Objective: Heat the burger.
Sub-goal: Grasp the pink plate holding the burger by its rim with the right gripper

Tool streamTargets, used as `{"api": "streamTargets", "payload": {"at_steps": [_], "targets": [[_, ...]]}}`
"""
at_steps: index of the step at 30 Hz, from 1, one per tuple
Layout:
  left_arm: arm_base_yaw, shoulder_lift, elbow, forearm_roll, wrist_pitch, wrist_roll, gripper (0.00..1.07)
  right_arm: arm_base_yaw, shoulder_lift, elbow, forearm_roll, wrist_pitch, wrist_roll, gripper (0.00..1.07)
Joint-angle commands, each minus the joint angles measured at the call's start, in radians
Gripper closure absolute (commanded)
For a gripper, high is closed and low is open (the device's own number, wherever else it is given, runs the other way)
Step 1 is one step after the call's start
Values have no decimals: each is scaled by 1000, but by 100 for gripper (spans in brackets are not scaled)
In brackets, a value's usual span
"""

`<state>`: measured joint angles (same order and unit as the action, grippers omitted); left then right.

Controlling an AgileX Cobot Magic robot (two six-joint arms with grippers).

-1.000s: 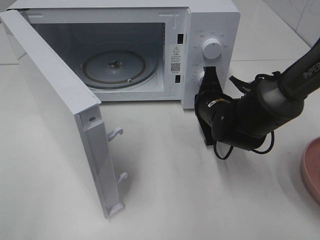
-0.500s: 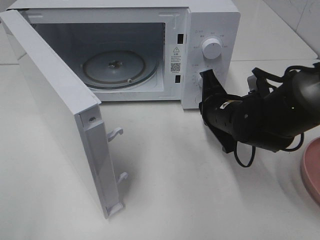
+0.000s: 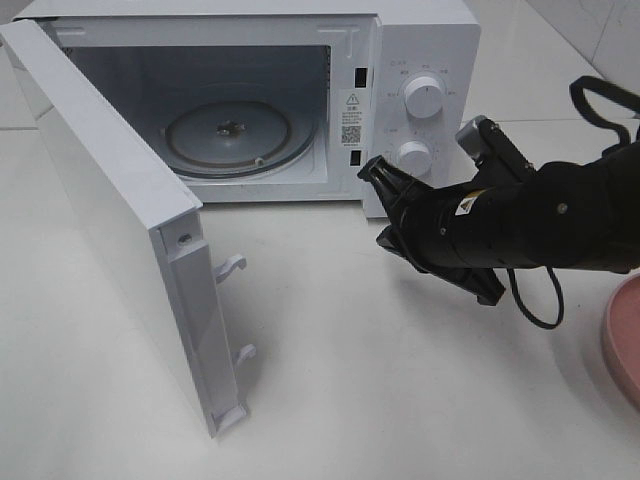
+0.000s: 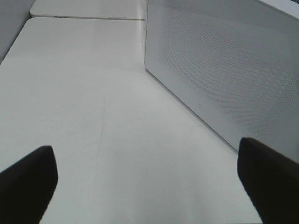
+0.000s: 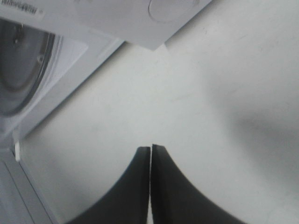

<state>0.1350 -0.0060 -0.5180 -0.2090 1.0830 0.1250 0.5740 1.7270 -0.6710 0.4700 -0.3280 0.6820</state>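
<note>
Right hand [image 3: 373, 172], seemingly closed, withdrew from knob [image 3: 413, 155].

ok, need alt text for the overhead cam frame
A white microwave stands on a white table with its door swung wide open and its glass turntable bare. The right gripper, shut and empty, is close by the lower knob. A pink plate peeks in at the right edge.

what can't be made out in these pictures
- Burger: in no view.
- Pink plate: cut by the exterior view's right edge; contents unseen.
- Microwave dial labels: too small to read in the exterior view.
- Left gripper: only its fingertips show, in its wrist view.
</note>
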Motion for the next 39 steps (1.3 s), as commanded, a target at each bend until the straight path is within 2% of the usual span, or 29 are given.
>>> {"api": "streamTargets", "payload": {"at_steps": [1,10,16,21,25,30,32,33,35,36,37,38,39], "targets": [[3,-25,2,-2,-15,1,9,-4,-80,2,-128,160,-71,102],[3,-25,2,-2,-15,1,9,-4,-210,2,-336,412,-136,100],[3,-25,2,-2,-15,1,9,-4,-278,2,-353,569,-278,99],[3,-25,2,-2,-15,1,9,-4,-341,2,-354,737,-541,96],[3,-25,2,-2,-15,1,9,-10,-373,2,-353,824,-649,95],[3,-25,2,-2,-15,1,9,-92,-417,2,-354,930,-664,92],[3,-25,2,-2,-15,1,9,-150,-442,2,-370,985,-664,88],[3,-25,2,-2,-15,1,9,-150,-442,2,-370,985,-664,88],[3,-25,2,-2,-15,1,9,-206,-463,2,-396,1012,-664,77],[3,-25,2,-2,-15,1,9,-206,-463,2,-396,1012,-664,77],[3,-25,2,-2,-15,1,9,-248,-471,2,-409,1030,-663,63],[3,-25,2,-2,-15,1,9,-265,-474,2,-409,1036,-662,57],[3,-25,2,-2,-15,1,9,-265,-474,2,-409,1036,-662,57]]}}
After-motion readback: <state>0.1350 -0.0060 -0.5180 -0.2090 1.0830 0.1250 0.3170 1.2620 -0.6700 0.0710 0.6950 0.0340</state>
